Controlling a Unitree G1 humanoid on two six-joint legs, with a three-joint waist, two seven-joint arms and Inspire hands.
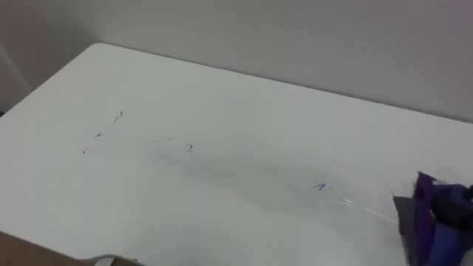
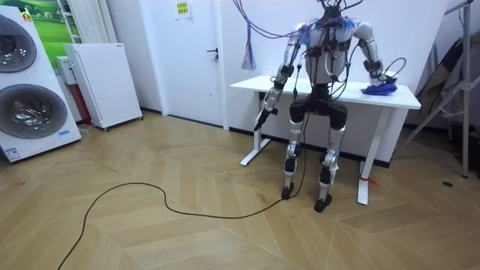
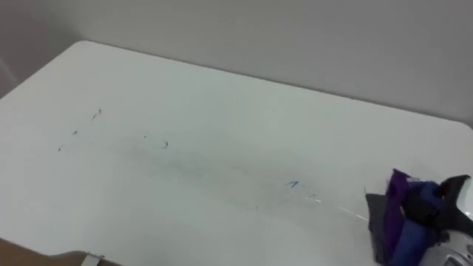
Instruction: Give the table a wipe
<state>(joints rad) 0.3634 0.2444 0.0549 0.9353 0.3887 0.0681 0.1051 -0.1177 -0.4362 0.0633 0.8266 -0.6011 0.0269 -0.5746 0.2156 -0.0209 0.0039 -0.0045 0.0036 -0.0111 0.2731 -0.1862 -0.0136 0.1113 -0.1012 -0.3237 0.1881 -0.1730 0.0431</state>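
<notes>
my right hand [image 3: 443, 208] sits on the purple-blue cloth [image 3: 405, 222] near the right end of the white table [image 3: 222, 103], grip unclear, while my left hand [image 2: 263, 120] hangs beside the table's other end, its state also unclear.

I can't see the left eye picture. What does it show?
The robot's right hand is on a purple-blue cloth at the right edge of a white table. Small dark marks dot the tabletop.
</notes>
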